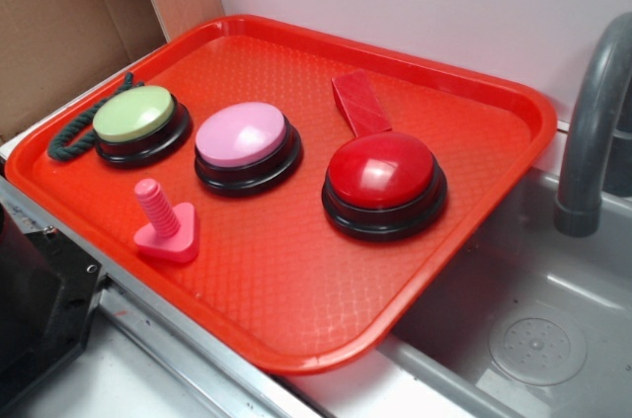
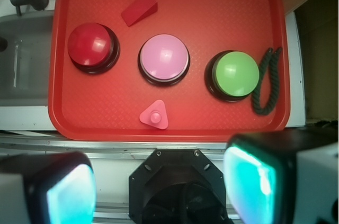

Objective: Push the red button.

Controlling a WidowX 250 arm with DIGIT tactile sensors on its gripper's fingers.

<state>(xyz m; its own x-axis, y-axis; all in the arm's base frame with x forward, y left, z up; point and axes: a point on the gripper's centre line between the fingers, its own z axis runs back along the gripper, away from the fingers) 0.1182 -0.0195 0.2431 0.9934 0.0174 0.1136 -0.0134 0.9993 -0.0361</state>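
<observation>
The red button, a glossy dark-red dome on a round black base, sits on the right part of the red tray. In the wrist view it is at the tray's left. My gripper is open, its two teal-padded fingers far apart at the bottom of the wrist view. It hovers high above the robot base, short of the tray's near edge and well away from the red button. The gripper does not show in the exterior view.
On the tray: a pink-domed button, a green-domed button, a flat red block, a pink screw-shaped toy. A dark green rope lies at the tray's left edge. A grey sink with faucet lies right.
</observation>
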